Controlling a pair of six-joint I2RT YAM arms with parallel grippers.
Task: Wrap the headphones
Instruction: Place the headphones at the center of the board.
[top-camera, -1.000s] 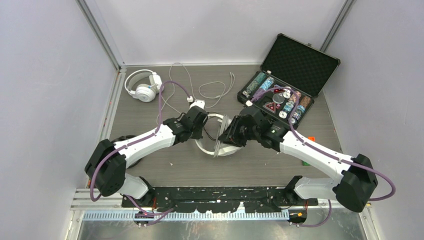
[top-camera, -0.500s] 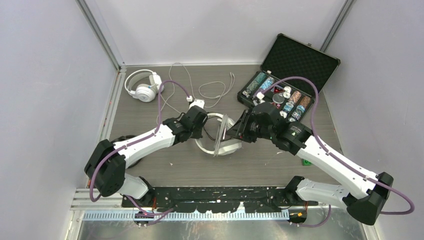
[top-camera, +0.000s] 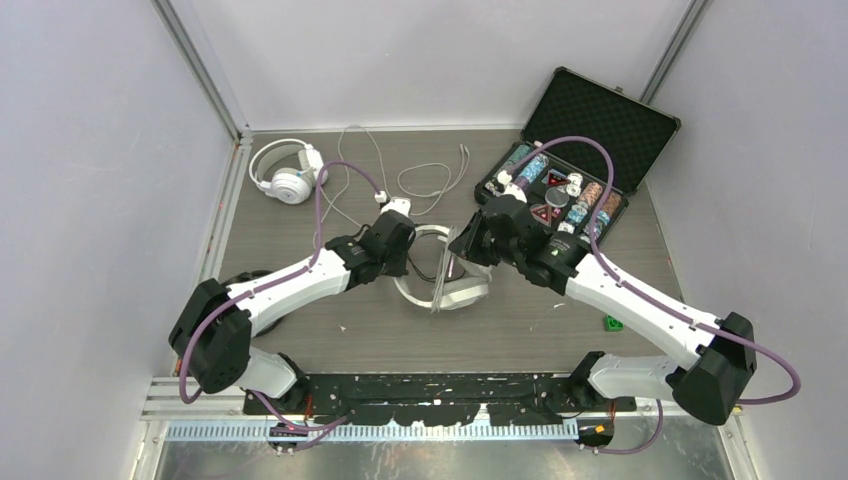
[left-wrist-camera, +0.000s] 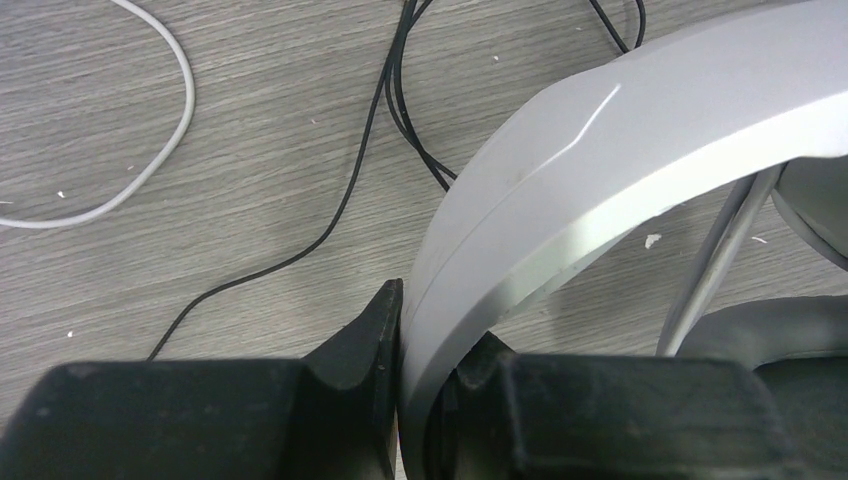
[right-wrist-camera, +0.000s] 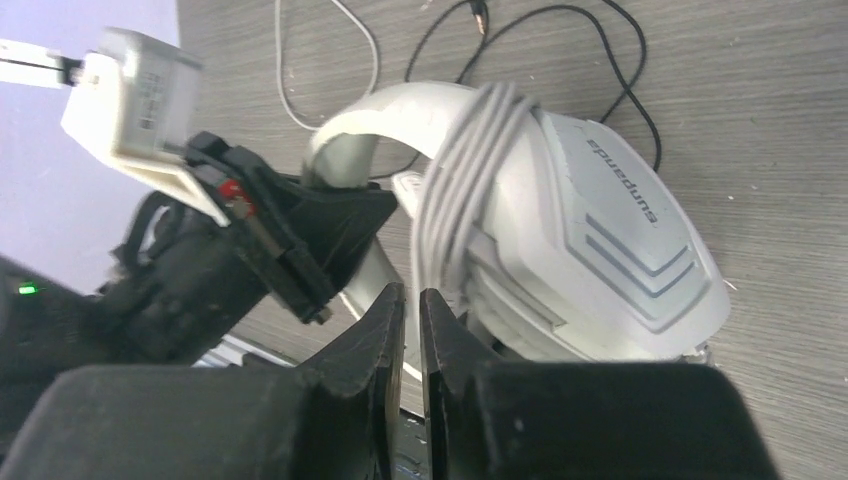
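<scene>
Firmly, left gripper (left-wrist-camera: 432, 322) clamps the white headset (left-wrist-camera: 600, 170); right gripper (right-wrist-camera: 410, 297) nearly closed, hold unclear.

2 white arms (top-camera: 290, 283), black joints (top-camera: 212, 345), purple cables (top-camera: 322, 205)

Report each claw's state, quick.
Left claw: closed on the white headset's headband.
Right claw: closed, beside the wrapped cable; whether it grips the cable cannot be told.

Bright even light, soft shadows
</scene>
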